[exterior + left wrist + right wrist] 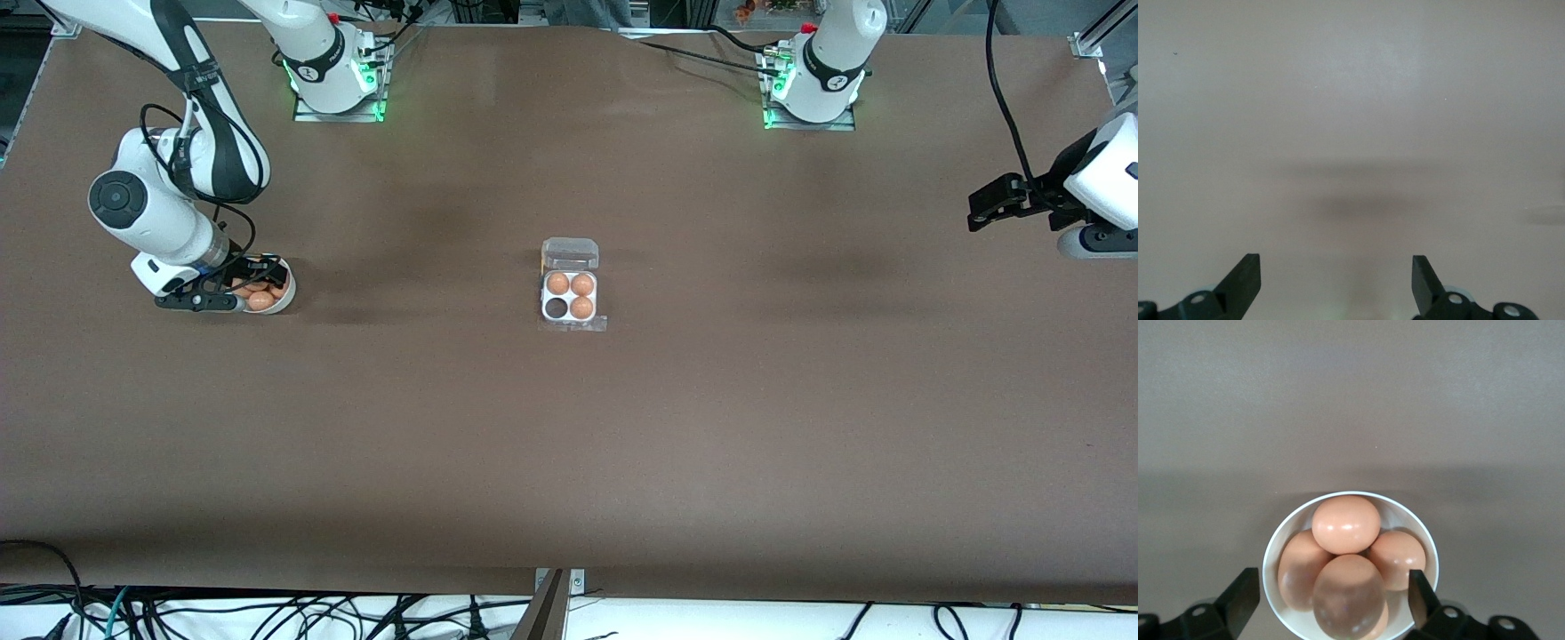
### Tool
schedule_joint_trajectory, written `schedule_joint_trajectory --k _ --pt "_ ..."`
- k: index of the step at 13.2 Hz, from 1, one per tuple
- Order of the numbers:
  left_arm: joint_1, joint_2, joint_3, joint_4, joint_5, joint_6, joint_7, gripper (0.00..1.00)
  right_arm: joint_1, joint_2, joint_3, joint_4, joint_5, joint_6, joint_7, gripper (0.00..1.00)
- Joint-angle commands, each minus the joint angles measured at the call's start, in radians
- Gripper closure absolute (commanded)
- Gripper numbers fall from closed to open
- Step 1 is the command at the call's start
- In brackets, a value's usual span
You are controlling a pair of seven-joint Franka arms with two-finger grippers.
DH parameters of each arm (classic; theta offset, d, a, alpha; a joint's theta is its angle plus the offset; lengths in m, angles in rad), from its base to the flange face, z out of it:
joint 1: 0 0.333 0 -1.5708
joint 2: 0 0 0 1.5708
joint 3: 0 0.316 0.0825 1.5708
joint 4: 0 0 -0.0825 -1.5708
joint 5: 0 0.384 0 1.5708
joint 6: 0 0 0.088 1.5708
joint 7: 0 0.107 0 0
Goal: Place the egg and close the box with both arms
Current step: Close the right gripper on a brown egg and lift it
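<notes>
The box point(570, 296) sits at the table's middle with its clear lid point(570, 254) open and lying flat on the side toward the robots' bases. Three brown eggs point(581, 285) fill three cells; one cell point(556, 308) is empty and dark. My right gripper point(252, 290) hangs open just over the white bowl point(287, 298) of eggs at the right arm's end. In the right wrist view the open right gripper point(1331, 597) straddles the bowl point(1293, 520) of eggs, not touching it. My left gripper point(980, 213) waits in the air at the left arm's end, open and empty in the left wrist view point(1336, 277).
The bowl holds several brown eggs, one point(1346, 523) on top of the pile. The brown table point(569, 444) is bare around the box. Cables lie along the table's front edge point(267, 613).
</notes>
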Motion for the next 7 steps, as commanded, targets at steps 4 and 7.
schedule_joint_trajectory --k 4,7 --pt "0.007 0.014 -0.001 0.028 -0.012 -0.013 0.027 0.00 -0.004 0.001 -0.003 -0.005 -0.015 0.011 -0.027 0.35" --pt "0.006 0.012 -0.001 0.028 -0.012 -0.013 0.027 0.00 -0.004 0.003 -0.003 0.000 -0.015 0.011 -0.029 0.42"
